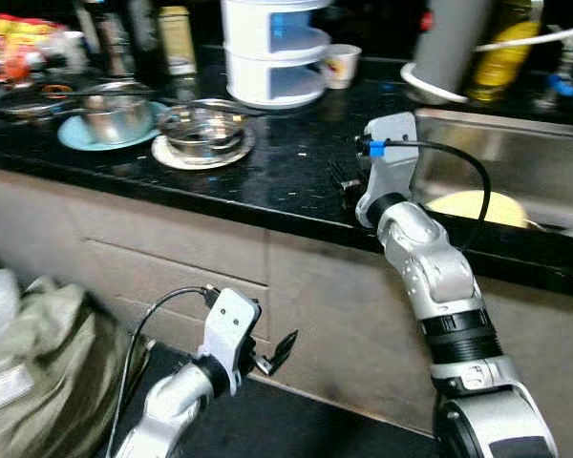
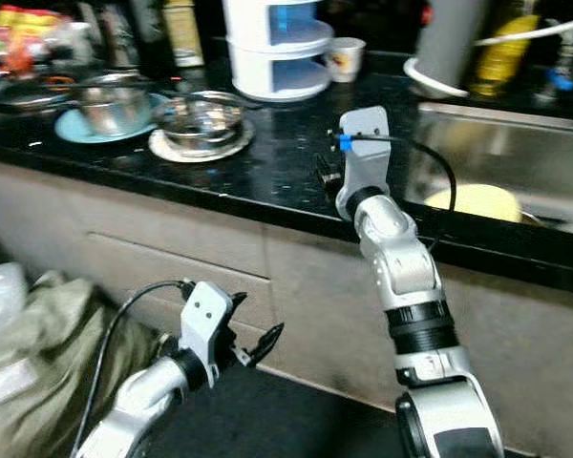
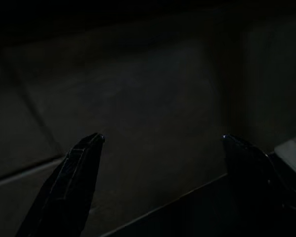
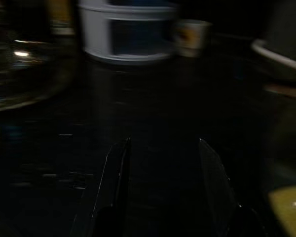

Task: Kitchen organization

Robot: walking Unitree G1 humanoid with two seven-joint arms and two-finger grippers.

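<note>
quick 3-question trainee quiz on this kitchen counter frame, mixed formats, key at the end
1. True or false: the right hand hovers over the black countertop, just left of the sink, holding nothing.
2. Multiple choice: the glass bowl rests on A) a white plate, B) the sink floor, C) the white tiered container.
3. Fill in: the steel pot stands on a ____ plate.

Key
1. True. The wrist view shows its fingers apart, with bare countertop between them.
2. A. The white plate shows around the bowl's base.
3. Light blue.

The left hand hangs low before the cabinet front, open.
</note>
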